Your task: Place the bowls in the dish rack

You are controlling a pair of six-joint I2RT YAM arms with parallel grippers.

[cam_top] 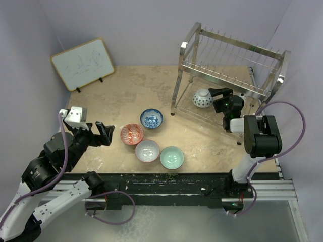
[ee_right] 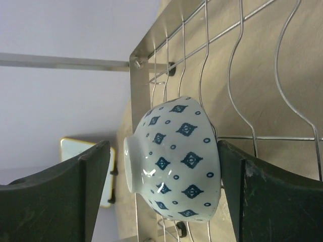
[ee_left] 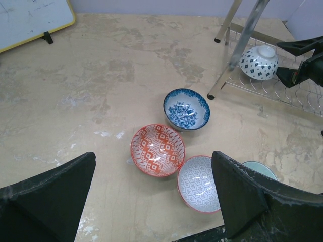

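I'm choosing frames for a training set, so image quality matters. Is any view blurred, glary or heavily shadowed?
Top external: even, soft light, sharp throughout, with only faint shadow beneath the dish rack. Left wrist: the red-orange bowl is crisp, while the near fingers are dark and lack detail. Right wrist: small white glints on the blue-and-white bowl, otherwise clear.

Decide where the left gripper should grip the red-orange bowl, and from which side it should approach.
Pinch the rim of the red-orange bowl on its left side, coming down from above with the left gripper. The bowl sits upright with its mouth open, and that side is free, while the pale bowl crowds its right.
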